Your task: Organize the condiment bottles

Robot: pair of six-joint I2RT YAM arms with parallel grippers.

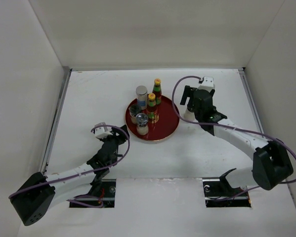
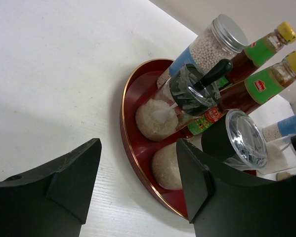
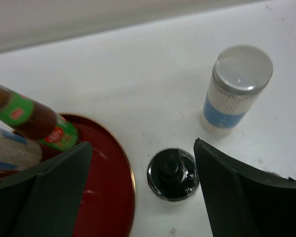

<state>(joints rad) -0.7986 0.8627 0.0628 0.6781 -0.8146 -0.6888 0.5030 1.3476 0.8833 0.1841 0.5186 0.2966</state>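
A round red plate (image 1: pixel 165 132) holds two dark-red sauce bottles (image 1: pixel 157 89) with yellow caps, a tall silver-lidded shaker (image 1: pixel 141 95) and shorter shakers (image 1: pixel 141 122). My right gripper (image 3: pixel 143 185) hangs open just right of the plate, its fingers either side of a black-capped shaker (image 3: pixel 173 174) that stands on the table, not touching it. A silver-lidded, blue-labelled shaker (image 3: pixel 235 89) stands beyond it. My left gripper (image 2: pixel 138 180) is open and empty at the plate's near-left rim (image 2: pixel 125 123), facing a clear-lidded shaker (image 2: pixel 244 139) and a black-capped one (image 2: pixel 193 91).
White walls close in the white table on the left, back and right. The right arm (image 1: pixel 236 136) reaches across the table's right half towards the plate. The left arm (image 1: pixel 83 170) lies low at the near left.
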